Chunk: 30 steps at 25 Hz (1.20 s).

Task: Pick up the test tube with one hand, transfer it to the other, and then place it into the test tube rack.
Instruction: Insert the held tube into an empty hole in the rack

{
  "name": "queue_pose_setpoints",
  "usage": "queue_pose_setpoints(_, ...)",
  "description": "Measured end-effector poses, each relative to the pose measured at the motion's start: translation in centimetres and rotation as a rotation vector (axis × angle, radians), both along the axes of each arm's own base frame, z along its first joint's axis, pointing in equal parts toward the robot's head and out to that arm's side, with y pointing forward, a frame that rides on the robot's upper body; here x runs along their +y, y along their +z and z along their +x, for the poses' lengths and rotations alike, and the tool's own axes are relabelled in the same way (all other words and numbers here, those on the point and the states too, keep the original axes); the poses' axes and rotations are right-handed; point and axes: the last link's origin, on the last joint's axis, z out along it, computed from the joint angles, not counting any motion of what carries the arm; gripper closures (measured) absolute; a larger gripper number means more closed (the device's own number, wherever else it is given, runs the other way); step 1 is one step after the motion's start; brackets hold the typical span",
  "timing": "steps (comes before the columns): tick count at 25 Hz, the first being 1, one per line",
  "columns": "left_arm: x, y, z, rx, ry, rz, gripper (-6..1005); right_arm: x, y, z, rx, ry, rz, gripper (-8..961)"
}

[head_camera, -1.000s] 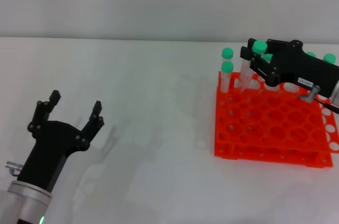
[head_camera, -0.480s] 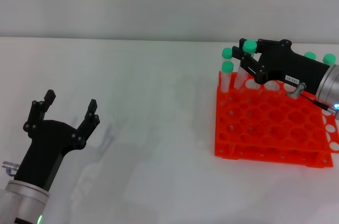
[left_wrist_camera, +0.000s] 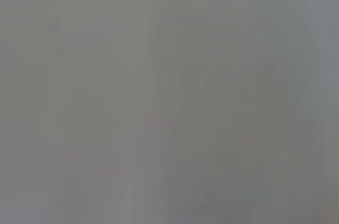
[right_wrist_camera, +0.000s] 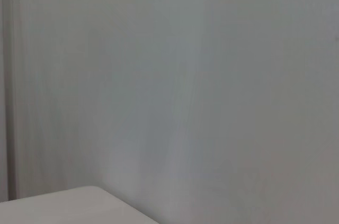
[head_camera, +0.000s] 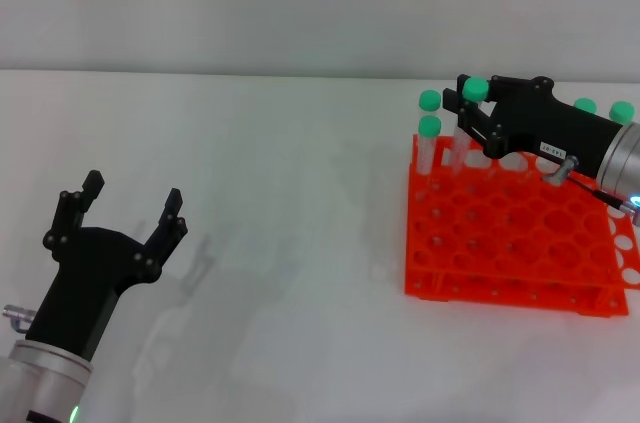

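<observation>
The orange-red test tube rack stands on the white table at the right. My right gripper is over the rack's back left corner and is shut on a clear test tube just below its green cap. The tube leans, with its lower end down at the rack's back row. My left gripper is open and empty, low at the front left, far from the rack. Neither wrist view shows a tube, the rack or fingers.
Other green-capped tubes stand in the rack: two at its back left corner and two at the back right. The white table spreads between the arms. The wrist views show a blank grey wall.
My right gripper has moved left along the rack's back row with the tube and has hardly shifted in the last half second. My left gripper has drawn back a little toward the front left.
</observation>
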Motion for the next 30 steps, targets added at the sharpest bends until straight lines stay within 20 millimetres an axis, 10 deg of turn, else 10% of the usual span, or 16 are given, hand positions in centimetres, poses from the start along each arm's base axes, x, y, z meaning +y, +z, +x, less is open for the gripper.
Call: queue_pose_setpoints(30, 0.0, 0.0, 0.1, -0.003, -0.003, 0.003, 105, 0.1, -1.1, 1.3, -0.078, -0.055, 0.005, 734)
